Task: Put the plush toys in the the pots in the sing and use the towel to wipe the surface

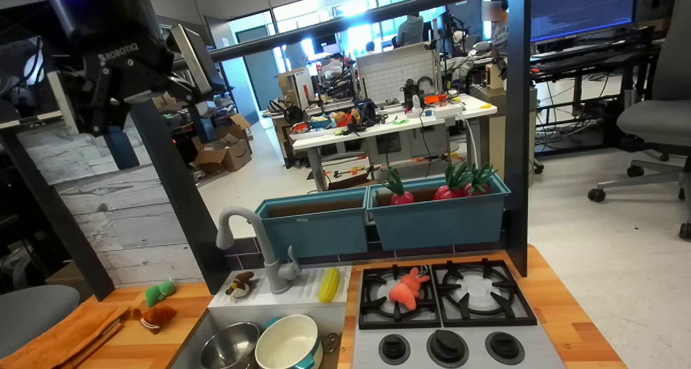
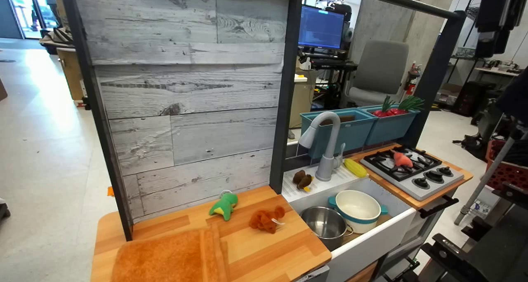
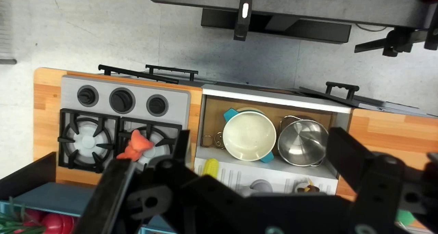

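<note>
My gripper (image 1: 140,111) is open and empty, high above the play kitchen; in the wrist view its fingers (image 3: 260,133) are wide apart. A green plush (image 2: 225,205) and a red-brown plush (image 2: 266,219) lie on the wooden counter. A brown plush with yellow (image 1: 240,285) lies on the sink ledge beside the faucet. A coral plush (image 1: 408,289) lies on a stove burner. In the sink stand a steel pot (image 3: 303,143) and a cream pot with teal handles (image 3: 249,135); both look empty. An orange towel (image 2: 165,257) lies folded on the counter's left part.
A grey faucet (image 1: 264,245) rises behind the sink (image 2: 371,245). A yellow corn (image 1: 329,285) lies on the ledge. Teal planters (image 1: 318,229), with red radishes (image 1: 448,192) in one, hang behind. A plank panel (image 2: 198,88) and a top bar (image 1: 345,21) frame the kitchen.
</note>
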